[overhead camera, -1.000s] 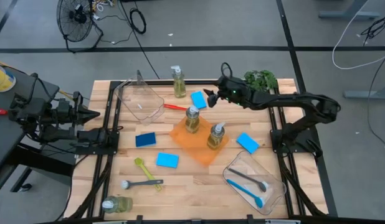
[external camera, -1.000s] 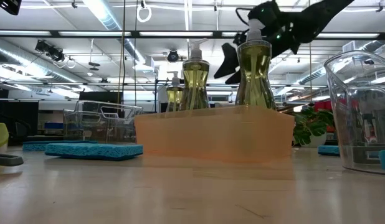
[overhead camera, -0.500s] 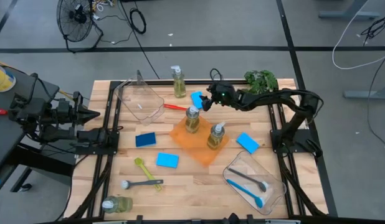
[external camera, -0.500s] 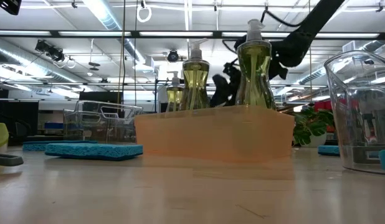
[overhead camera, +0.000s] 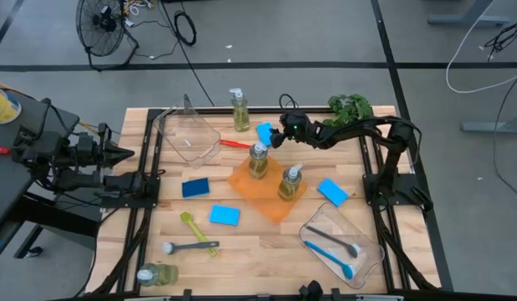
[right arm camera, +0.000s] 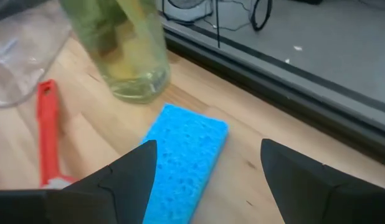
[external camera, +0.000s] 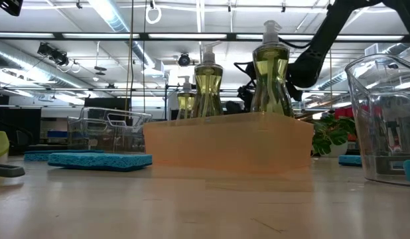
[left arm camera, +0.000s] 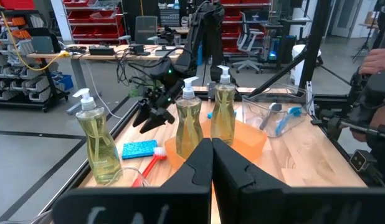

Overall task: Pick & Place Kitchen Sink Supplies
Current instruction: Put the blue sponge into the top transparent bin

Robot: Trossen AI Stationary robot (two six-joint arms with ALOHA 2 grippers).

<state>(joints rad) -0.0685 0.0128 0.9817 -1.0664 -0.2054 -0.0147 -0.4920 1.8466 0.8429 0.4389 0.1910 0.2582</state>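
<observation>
Four soap bottles on the desk [overhead camera: 267, 242]: two upright in the orange tray [overhead camera: 269, 194], one [overhead camera: 239, 110] upright at the far edge, one [overhead camera: 156, 273] lying at the near left corner. Right claw [overhead camera: 273, 136] low over the far sponge [overhead camera: 266, 133], fingers [right arm camera: 127, 177] spread wide to either side of it, nothing gripped. Red brush [overhead camera: 234, 143] lies just beside that sponge, near the far bin [overhead camera: 188, 134]. Three more sponges: one [overhead camera: 195, 187] left of the tray, one [overhead camera: 225, 216] nearer the front, one [overhead camera: 332, 191] right of the tray. Yellow-green brush [overhead camera: 194, 230] and grey brush [overhead camera: 189, 247] cross at near left. Near right bin [overhead camera: 342, 244] holds a blue brush and a grey one. Left claw [left arm camera: 211, 163] pressed together, empty, parked off the desk's left side. Plant [overhead camera: 350, 107] at the far right corner.
</observation>
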